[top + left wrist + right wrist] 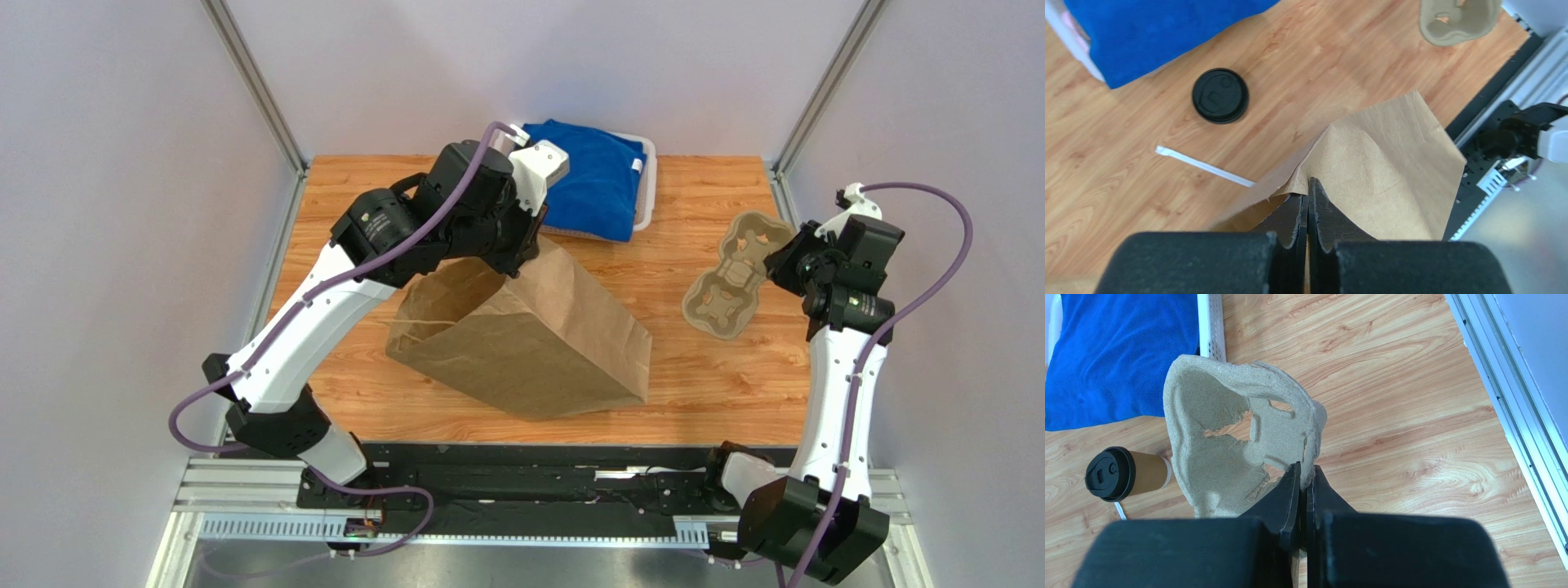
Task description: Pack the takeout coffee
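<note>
The left gripper (1309,188) was pressed together on the top edge of the paper bag (528,337), with the brown paper pinched between the fingers. In the top view, the bag lay on the table (699,380) with its open end toward the left and that pinched edge raised. The right gripper (1305,478) was closed on the rim of the pulp carrier (1223,435), holding it tilted above the right part of the table; whether its lower end touched the wood could not be determined. The cup (1128,473), lid fitted, stood on the table outside both bag and carrier. In the left wrist view it sat near the blue cloth (1161,30), beyond the bag's edge, with a thin white strip (1206,166) lying on the wood between cup and bag. In the right wrist view the cup sat just to the left of the carrier. The top view did not show the cup. The cloth lay in a white tray (648,172) at the far edge.
</note>
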